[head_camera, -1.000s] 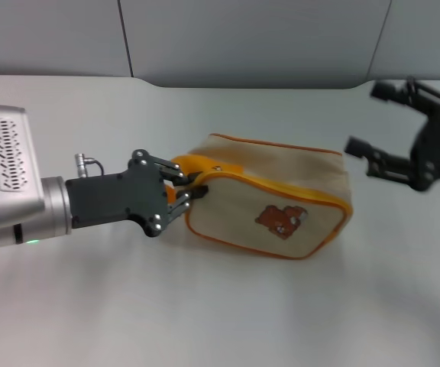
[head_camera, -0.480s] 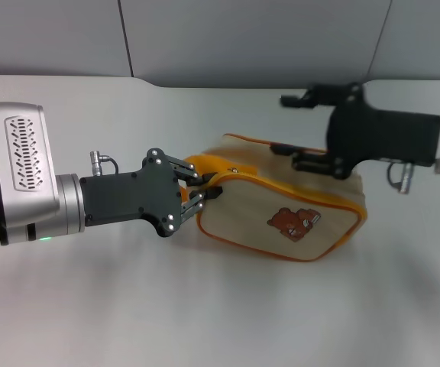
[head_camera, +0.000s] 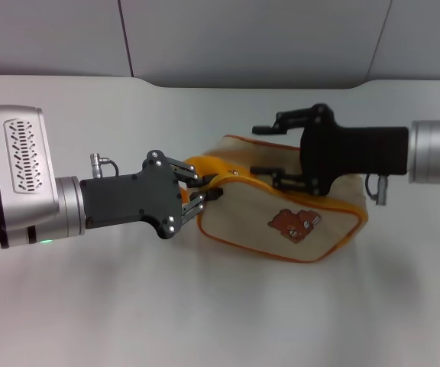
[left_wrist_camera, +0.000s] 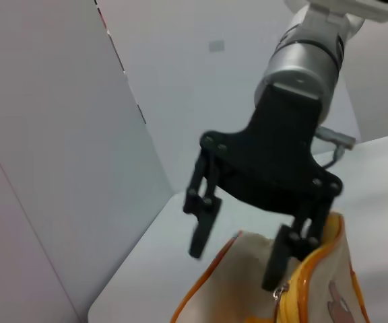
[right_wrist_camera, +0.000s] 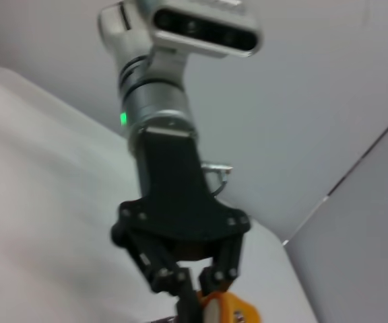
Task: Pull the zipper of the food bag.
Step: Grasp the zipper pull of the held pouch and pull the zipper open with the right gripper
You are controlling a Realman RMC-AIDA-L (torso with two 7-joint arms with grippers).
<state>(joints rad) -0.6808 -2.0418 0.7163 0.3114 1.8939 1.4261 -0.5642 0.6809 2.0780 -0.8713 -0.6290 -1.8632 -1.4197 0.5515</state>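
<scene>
On the plain white table point(head_camera: 90, 306) before a grey wall, the food bag point(head_camera: 281, 218) lies in the middle. My left gripper point(head_camera: 197, 191) is clamped on its orange handle end. My right gripper point(head_camera: 270, 149) hangs open over the zipper point(head_camera: 281, 191). I should lower it slowly onto the pull tab point(left_wrist_camera: 277, 292) while my left holds firm. In the head view the tab is too small to make out.

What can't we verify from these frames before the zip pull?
- Zipper pull tab: tiny in the left wrist view, not discernible in the head view.
- Bag top: head view, partly covered by the right gripper, open above the food bag.
- Loop handle: head view, the left gripper shut on it covers the contact.
- Bag body: cut off by the edge in both wrist views.
</scene>
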